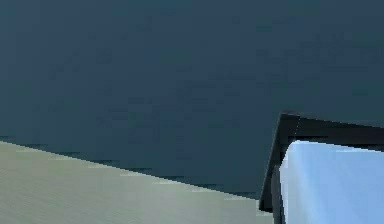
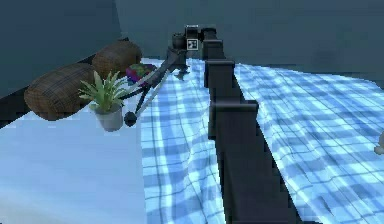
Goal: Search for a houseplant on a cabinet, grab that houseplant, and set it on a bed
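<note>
Houseplant [image 2: 105, 98]: one, by two brown pillows [image 2: 60, 90] on one bed [image 2: 300, 110]; tool [image 2: 134, 110] near, cannot tell if holding.

- In the forward view, the bed [image 1: 330, 185] sat at the lower right, on the floor [image 1: 60, 190], before a wall [image 1: 150, 80].
- In the arm side view, the arm [image 2: 235, 130] ran up over the blanket [image 2: 310, 130] on the bed.
- Two pillows [image 2: 65, 88] lay at the upper left.
- The houseplant [image 2: 105, 98] stood just before the pillows.
- The gripper [image 2: 135, 105] was just right of the houseplant (whether touching could not be told).
</note>
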You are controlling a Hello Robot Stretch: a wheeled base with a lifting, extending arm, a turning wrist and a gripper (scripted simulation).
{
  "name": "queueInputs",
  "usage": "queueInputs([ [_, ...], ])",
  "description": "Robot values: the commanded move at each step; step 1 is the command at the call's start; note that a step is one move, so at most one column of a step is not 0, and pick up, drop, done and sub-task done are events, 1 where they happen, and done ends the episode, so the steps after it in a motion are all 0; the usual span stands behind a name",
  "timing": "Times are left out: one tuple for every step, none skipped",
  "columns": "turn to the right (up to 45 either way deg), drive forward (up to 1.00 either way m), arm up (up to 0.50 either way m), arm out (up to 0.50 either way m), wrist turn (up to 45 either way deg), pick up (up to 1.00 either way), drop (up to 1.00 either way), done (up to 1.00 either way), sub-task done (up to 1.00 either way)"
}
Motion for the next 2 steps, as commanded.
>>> queueInputs([
  [0.0,0.00,0.00,0.00,45.0,0.00,0.00,0.00,0.00],
  [0.0,0.00,0.00,0.00,45.0,0.00,0.00,0.00,0.00],
])
